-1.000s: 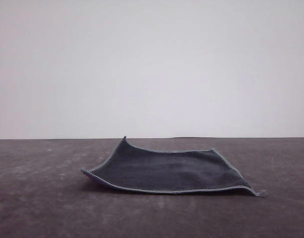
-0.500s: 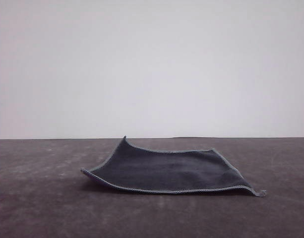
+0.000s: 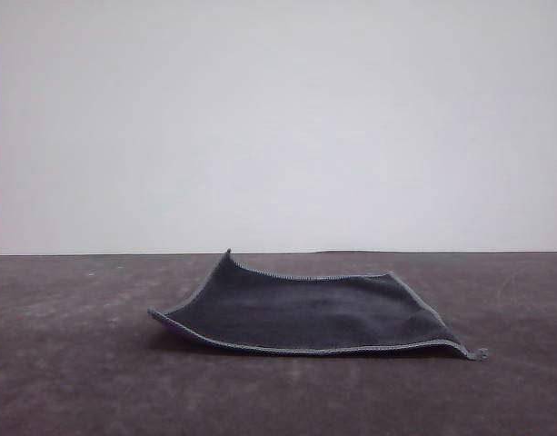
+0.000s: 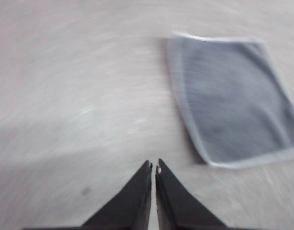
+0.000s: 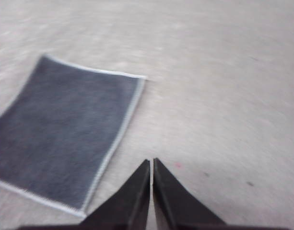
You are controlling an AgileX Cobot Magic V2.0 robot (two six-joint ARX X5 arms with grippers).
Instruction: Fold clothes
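The cloth [image 3: 310,313] lies flat and open in the middle of the table [image 3: 69,381], dark side up, and no fold is made yet. The left claw [image 4: 153,166] and the right claw [image 5: 151,163] are both pinched closed and hold nothing. Each one hangs over bare table just beside the cloth. If a claw comes down closed, it may push the cloth and bunch it up. One far corner curls up, so it could flop the wrong way. The wrist pictures are blurry, so the edges look fuzzy there. There is lots of open table on every side for moving.
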